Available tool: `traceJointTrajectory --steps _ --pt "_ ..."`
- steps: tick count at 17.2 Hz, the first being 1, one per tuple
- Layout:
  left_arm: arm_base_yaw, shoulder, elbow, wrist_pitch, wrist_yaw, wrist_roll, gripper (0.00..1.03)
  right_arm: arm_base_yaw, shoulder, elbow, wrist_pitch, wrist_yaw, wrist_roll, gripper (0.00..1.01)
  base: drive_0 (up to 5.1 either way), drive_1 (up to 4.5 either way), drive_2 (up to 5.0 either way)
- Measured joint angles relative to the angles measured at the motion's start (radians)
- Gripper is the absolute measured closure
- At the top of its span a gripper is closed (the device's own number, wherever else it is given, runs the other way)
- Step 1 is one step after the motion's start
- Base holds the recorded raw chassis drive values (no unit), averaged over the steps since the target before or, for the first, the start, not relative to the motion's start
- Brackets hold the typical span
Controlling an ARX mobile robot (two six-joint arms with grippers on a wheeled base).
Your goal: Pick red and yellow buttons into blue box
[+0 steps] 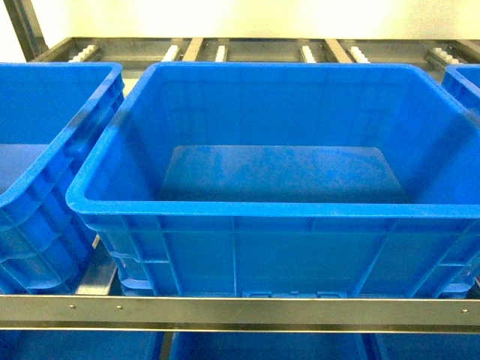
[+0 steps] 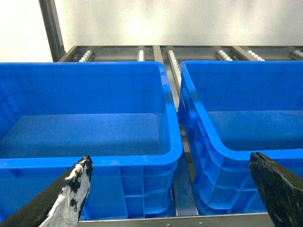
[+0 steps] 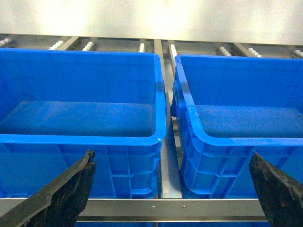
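Observation:
A large empty blue box (image 1: 262, 211) fills the middle of the head view, standing on a metal rack. The red and yellow buttons are out of view in every frame. Neither gripper shows in the head view. In the left wrist view my left gripper (image 2: 170, 158) is open, with its dark fingers (image 2: 71, 194) spread wide in front of two blue boxes (image 2: 94, 161) and nothing between them. The right wrist view has my right gripper (image 3: 171, 155) open too, empty, facing the gap between two blue boxes (image 3: 94, 139).
Another blue box (image 1: 45, 150) stands to the left and a further one's corner (image 1: 465, 79) to the right. A steel front rail (image 1: 240, 309) runs under the boxes. Roller tracks (image 1: 172, 52) lie behind them. More blue boxes (image 1: 262, 346) sit on the shelf below.

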Motion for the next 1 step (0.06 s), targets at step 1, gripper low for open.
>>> traceJointTrajectory --steps 1 --pt "0.0 0.0 0.0 0.0 0.0 0.0 0.05 0.0 0.0 0.0 0.0 0.0 0.0 0.03 0.0 0.0 0.0"
